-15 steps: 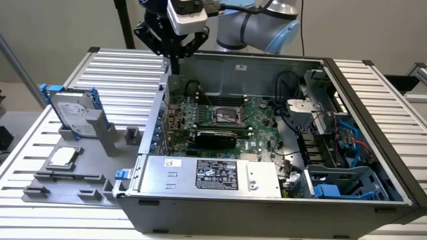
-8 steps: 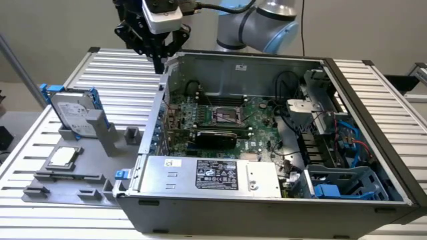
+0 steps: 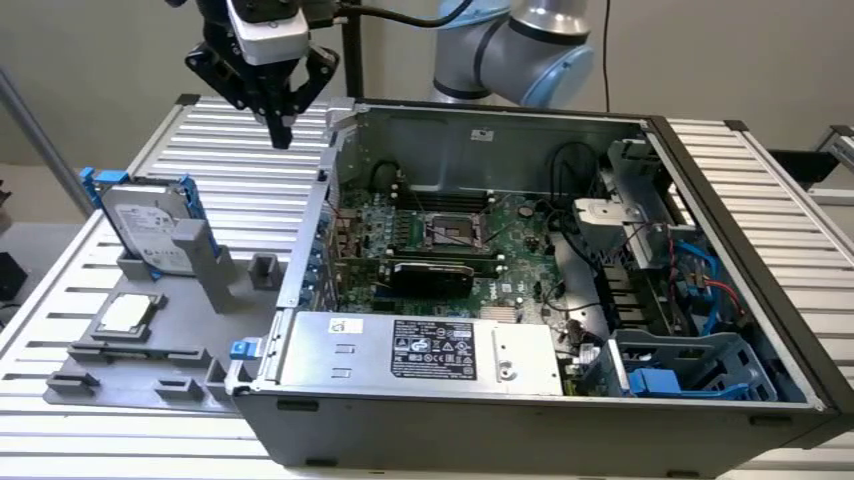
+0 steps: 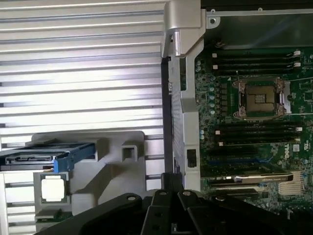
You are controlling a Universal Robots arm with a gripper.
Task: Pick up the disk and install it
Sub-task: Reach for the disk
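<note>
Silver-grey disk (image 3: 144,228) in its blue frame stood on edge in the grey fixture (image 3: 127,372) beside the open computer case (image 3: 534,420); the gripper (image 3: 279,135) hovered apart, fingers pressed together, empty

Ribbed shiny metal table (image 3: 240,170), matt grey plastic holder (image 3: 187,332), silver metal disk (image 3: 144,226), blue plastic frame (image 3: 94,186)

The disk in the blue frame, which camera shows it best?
The exterior view: the disk stands upright in the grey holder, its labelled face towards the camera. The wrist view catches it edge-on, just a thin strip inside the blue frame.
</note>
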